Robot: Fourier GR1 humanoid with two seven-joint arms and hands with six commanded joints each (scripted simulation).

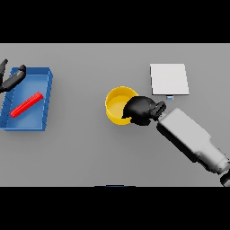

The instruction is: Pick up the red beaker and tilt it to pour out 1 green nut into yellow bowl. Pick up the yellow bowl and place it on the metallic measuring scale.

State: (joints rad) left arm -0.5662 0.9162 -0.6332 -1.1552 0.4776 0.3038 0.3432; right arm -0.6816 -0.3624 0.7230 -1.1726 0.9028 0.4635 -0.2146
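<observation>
Your right hand (143, 110) is clamped on the bowl (117, 104) rim at its 3 o'clock; scale (169, 79) at 1 o'clock. Left hand (11, 78), fingers apart, over tray (27, 125) w/ beaker (27, 104) lying inside.

Bowl (117, 106) mid-table (90, 152), my right hand (142, 109) on its right rim. Scale (169, 79) behind-right of it. Beaker (27, 104) lies in tray (45, 108) at left edge.

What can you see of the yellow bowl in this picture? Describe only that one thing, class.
The yellow bowl is round, with a plain, smooth look and a paler inside. It stands upright on the grey table, left of the pale square scale and apart from it. The right hand covers its right rim, fingers curled over the edge. No nut can be made out inside.
</observation>
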